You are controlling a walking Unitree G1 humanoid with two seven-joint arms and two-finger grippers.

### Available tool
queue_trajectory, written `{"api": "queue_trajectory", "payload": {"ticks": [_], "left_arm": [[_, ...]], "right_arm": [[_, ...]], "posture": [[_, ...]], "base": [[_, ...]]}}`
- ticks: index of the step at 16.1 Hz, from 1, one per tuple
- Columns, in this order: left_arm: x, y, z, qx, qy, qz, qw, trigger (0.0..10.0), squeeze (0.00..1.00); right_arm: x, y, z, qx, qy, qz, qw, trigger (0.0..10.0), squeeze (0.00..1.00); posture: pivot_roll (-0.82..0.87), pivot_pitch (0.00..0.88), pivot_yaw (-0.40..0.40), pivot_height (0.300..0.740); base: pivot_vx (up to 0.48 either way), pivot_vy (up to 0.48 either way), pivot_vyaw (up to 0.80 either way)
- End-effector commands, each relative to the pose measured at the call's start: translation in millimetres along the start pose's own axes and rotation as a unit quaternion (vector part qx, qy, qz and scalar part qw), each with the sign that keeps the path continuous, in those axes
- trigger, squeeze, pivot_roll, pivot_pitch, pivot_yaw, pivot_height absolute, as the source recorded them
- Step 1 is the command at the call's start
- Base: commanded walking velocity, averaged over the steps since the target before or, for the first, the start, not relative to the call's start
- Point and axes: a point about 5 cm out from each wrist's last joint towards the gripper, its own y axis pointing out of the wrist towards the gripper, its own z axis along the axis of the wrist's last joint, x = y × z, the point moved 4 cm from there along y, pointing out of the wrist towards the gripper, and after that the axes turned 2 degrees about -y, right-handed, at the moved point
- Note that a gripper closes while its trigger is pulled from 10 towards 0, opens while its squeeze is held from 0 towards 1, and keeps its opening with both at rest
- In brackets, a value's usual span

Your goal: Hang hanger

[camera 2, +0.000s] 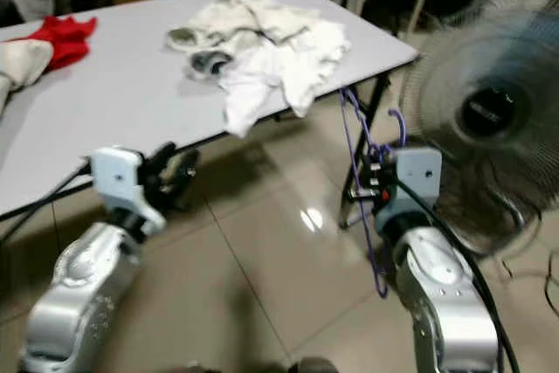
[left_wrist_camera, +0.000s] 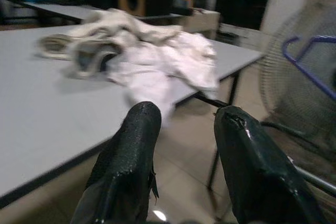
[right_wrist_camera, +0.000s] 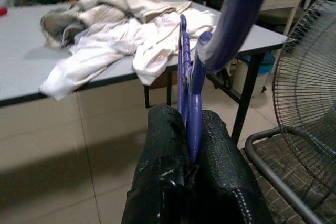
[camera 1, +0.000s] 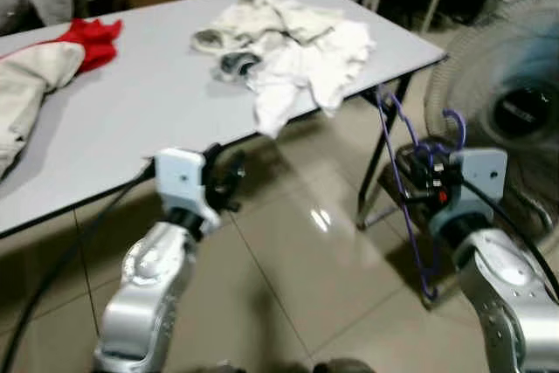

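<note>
Your right gripper point(right_wrist_camera: 191, 150) is clamped on the purple hanger point(camera 1: 410, 207), which hangs low on the right, just off the table's point(camera 1: 131, 120) near right corner and in front of the fan point(camera 2: 480, 120). Your left gripper point(left_wrist_camera: 181, 129) is held up near the table's near edge with its fingers apart and nothing between them. On the table lie a pile of white clothes point(camera 1: 297, 50), a red cloth point(camera 1: 92, 37) far left, and what looks like a beige garment point(camera 1: 26, 85) beside it.

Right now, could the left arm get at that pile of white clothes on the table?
Probably yes. The left gripper hangs at the table edge, jaws open and holding nothing, with bare tabletop between it and the white clothes. It would need to stretch forward.
</note>
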Motion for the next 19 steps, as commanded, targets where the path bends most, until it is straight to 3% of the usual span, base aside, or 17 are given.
{"api": "queue_trajectory", "payload": {"ticks": [1,6,7,13,15,19], "left_arm": [[0.1,-0.6,-0.2,-0.007,0.013,-0.002,1.000,10.0,0.00],[-4.7,3.8,3.7,0.005,0.020,0.012,1.000,10.0,0.00],[-6.1,5.7,9.4,0.017,0.021,0.021,0.999,10.0,0.00],[-18.8,5.8,12.6,0.028,0.027,0.062,0.997,10.0,0.00],[-21.4,6.1,10.5,0.025,0.029,0.075,0.996,10.0,0.00],[-17.8,0.7,4.0,0.009,0.028,0.065,0.997,10.0,0.00]], "right_arm": [[-3.5,1.4,4.8,0.012,0.000,0.005,1.000,10.0,0.00],[-4.1,1.3,2.6,0.007,-0.006,0.012,1.000,10.0,0.00],[-2.9,2.1,0.9,0.005,-0.032,0.013,0.999,10.0,0.00],[-19.4,6.1,12.3,0.019,-0.038,0.081,0.996,10.0,0.00],[-32.1,4.1,14.8,0.015,-0.068,0.143,0.987,10.0,0.00],[-31.7,2.6,14.5,0.026,-0.088,0.145,0.985,10.0,0.00]], "posture": [[-0.17,0.087,0.012,0.740],[-0.17,0.107,0.033,0.740],[-0.17,0.111,0.034,0.740],[-0.19,0.099,0.013,0.740],[-0.19,0.109,0.009,0.740],[-0.18,0.116,0.009,0.740]], "base": [[0.446,0.000,0.00],[0.451,0.000,-0.71],[0.469,0.000,0.00],[0.478,0.000,0.00],[0.480,0.000,0.00],[0.480,0.000,0.67]]}}
